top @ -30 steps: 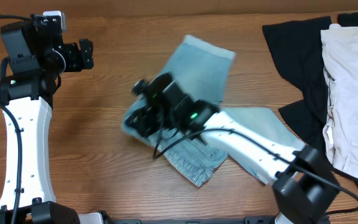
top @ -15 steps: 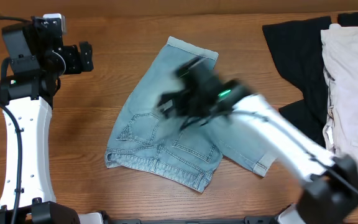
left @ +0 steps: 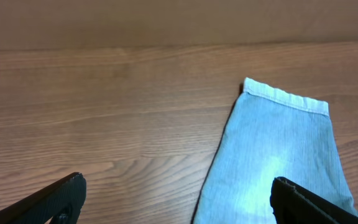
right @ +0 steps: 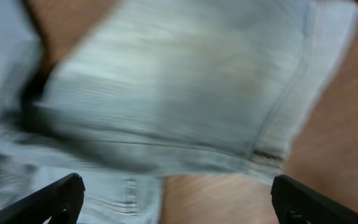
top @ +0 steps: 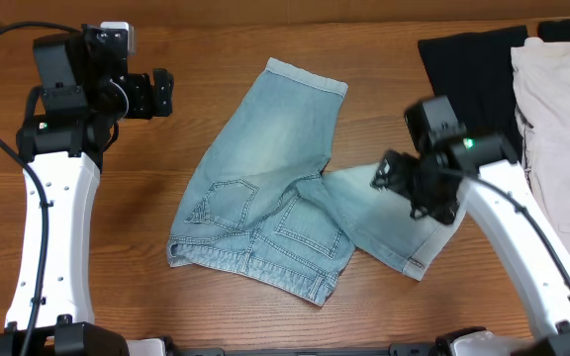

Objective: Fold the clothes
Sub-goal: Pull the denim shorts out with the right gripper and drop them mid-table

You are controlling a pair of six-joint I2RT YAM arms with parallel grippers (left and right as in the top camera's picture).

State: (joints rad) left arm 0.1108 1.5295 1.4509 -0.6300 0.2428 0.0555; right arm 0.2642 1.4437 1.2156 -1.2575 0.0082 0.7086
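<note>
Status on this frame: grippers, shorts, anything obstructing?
Left gripper open, empty, at left. Right gripper open, empty, above one leg. Denim shorts unfolded, legs splayed. Black garment and cream garment heaped at right.

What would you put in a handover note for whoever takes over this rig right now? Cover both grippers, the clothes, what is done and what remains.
Left gripper: open, empty, over the table left of the denim shorts.
Right gripper: open, empty, above the shorts' leg that points right.
Shorts: spread out mid-table, pockets up, unfolded.
Black garment and cream garment: heaped at the right edge.
Done: nothing folded.
Left: fold all three.
</note>
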